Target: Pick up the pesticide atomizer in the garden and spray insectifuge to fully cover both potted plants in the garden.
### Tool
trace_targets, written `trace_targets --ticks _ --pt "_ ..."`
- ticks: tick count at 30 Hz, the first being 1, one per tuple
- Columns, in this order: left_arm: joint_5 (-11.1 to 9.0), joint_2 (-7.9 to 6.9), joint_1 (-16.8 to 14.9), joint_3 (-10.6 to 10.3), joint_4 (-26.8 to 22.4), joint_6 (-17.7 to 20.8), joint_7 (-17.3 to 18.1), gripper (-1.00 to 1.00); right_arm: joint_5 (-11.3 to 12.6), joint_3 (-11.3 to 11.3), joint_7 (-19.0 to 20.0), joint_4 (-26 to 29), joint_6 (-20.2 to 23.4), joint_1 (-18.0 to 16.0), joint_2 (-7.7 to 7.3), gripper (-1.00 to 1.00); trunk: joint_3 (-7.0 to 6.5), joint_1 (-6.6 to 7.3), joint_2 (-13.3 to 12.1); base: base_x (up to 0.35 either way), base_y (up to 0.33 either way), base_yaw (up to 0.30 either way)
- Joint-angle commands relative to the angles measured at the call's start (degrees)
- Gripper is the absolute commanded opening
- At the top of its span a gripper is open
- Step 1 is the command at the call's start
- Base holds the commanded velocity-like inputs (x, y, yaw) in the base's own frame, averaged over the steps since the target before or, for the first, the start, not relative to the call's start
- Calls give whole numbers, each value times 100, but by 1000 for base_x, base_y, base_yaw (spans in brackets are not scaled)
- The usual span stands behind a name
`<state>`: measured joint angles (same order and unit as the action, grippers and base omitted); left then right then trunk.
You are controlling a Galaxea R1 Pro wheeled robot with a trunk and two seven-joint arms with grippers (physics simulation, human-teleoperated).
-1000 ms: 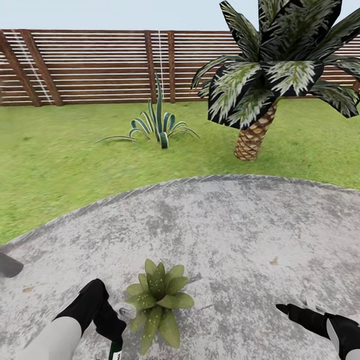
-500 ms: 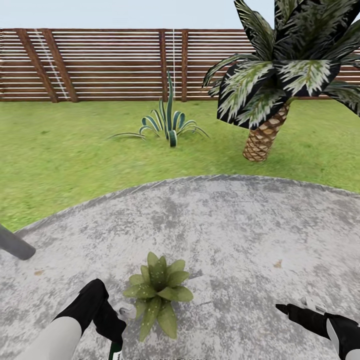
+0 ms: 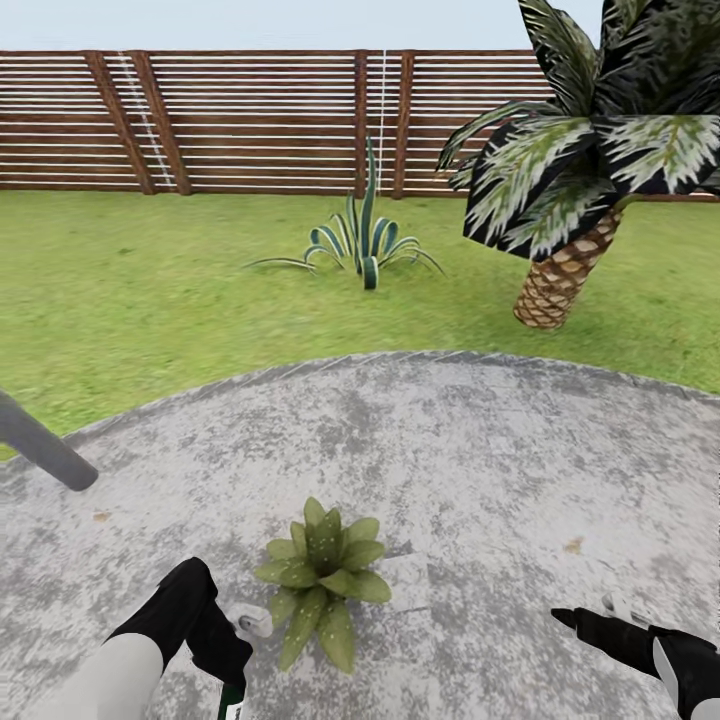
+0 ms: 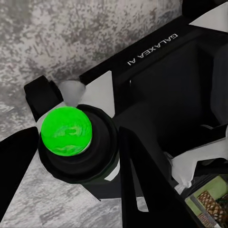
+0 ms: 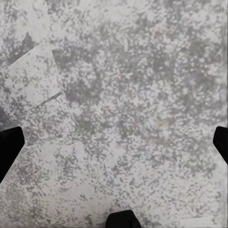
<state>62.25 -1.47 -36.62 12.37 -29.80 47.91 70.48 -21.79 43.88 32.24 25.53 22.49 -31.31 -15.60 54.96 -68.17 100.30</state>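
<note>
Just beside the left gripper [image 3: 225, 640], which is clamped on the pesticide atomizer [image 3: 236, 668], a potted plant [image 3: 323, 580] stands on the stone patio [image 3: 480, 480]. Well apart, the right gripper [image 3: 575, 622] hangs with fingers spread.

Potted plant [image 3: 322, 580]: small low rosette of pointed green leaves w/ pale speckles, upright on the grey mottled stone patio [image 3: 480, 470] of the garden, near the bottom of the head view; pot hidden by leaves. Pesticide atomizer [image 3: 233, 690]: held in the left gripper [image 3: 215, 640] just left of the plant, mostly cut off at the frame edge; dark green body w/ whitish label, pale grey nozzle head [image 3: 252, 621] pointing toward the leaves, almost touching them. Left wrist view: nozzle tip [image 4: 71, 90] shows as a pale grey stub above the patio.
</note>
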Motion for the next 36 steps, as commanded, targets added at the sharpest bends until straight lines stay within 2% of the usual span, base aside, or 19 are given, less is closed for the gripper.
trace_targets --ticks 1,9,25,36 --pt "59 6 -3 41 -8 43 54 -100 -53 44 46 4 19 -7 4 100 5 0 2 83 -326 9" --pt "59 6 -3 53 -8 43 54 -100 -53 47 36 4 19 -7 4 100 36 0 2 115 -316 149" --pt "59 6 -3 46 -8 52 61 -100 -53 42 28 -2 19 -7 4 100 124 0 2 16 -32 223" --pt "50 6 -3 55 -8 52 62 -100 -53 50 30 3 19 -7 4 100 143 0 2 6 -270 76"
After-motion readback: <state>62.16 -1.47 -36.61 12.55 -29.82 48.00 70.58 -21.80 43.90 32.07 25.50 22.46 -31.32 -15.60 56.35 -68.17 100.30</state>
